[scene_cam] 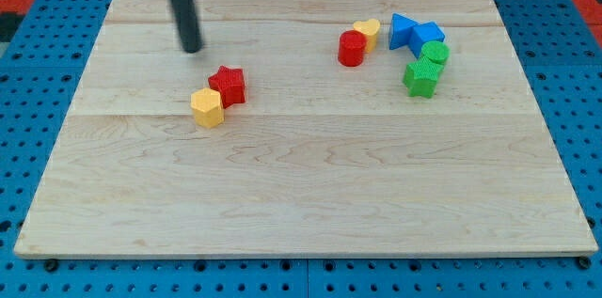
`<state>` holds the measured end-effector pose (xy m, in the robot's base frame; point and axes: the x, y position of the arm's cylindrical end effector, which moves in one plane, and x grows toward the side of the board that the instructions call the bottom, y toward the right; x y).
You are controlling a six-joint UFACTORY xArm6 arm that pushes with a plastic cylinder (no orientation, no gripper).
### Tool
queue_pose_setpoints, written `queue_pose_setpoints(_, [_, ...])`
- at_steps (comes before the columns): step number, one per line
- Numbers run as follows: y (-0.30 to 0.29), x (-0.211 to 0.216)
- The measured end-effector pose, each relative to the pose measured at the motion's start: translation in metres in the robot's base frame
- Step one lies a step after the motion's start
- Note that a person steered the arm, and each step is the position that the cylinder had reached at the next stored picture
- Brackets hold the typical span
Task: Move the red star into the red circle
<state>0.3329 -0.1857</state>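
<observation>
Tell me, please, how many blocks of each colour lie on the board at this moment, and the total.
Red: 2, the red star and the red circle
Yellow: 2, the yellow hexagon and the yellow heart
Blue: 2, the blue triangle and the blue block
Green: 2, the green circle and the green star
Total: 8
</observation>
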Motion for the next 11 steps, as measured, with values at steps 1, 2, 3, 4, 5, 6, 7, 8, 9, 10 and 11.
queue_pose_setpoints(1, [-0.068, 0.027])
queue_pose_setpoints(2, [-0.085, 0.055])
queue_pose_setpoints(3, [-0.040, 0.066])
queue_pose_setpoints(4, [0.029, 0.070])
queue_pose_setpoints(5, [0.102, 0.070])
queue_pose_setpoints(6, [0.162, 0.070])
queue_pose_setpoints(7, [0.163, 0.076])
queue_pose_setpoints(8, [0.160, 0.096])
queue_pose_setpoints(9, [0.176, 0.106])
queue_pose_setpoints(10, [0.192, 0.100])
queue_pose_setpoints(11, [0.192, 0.084])
